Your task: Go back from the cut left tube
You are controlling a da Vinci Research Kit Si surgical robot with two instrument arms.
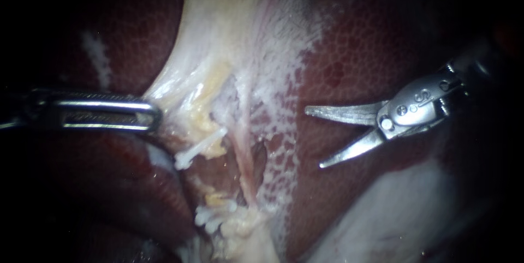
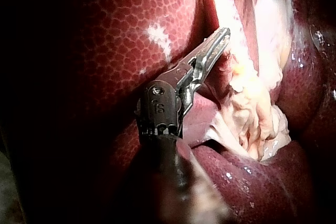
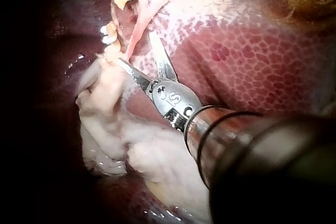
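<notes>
The left tube point(image 1: 214, 200) lies cut at mid-field, its two stumps apart with a bare gap between them. Clips sit in two clusters, the upper clips point(image 1: 199, 151) and the lower clips point(image 1: 215, 218). I cannot count single clips within a cluster reliably. One pink strand point(image 1: 246, 165), uncut, runs just beside the gap.

My right instrument point(image 1: 313, 138) is well apart from both stumps, over the liver point(image 1: 355, 61). Its end effector, two blades, is spread and holds nothing. My left instrument point(image 1: 153, 114) has its end effector clenched on the pale tissue point(image 1: 180, 85), which is drawn taut.

Step in hand, as I judge it: withdrawal, largely done. The next move calls for backing out along the right shaft's line, with the blade tips kept off the liver and the strand.
</notes>
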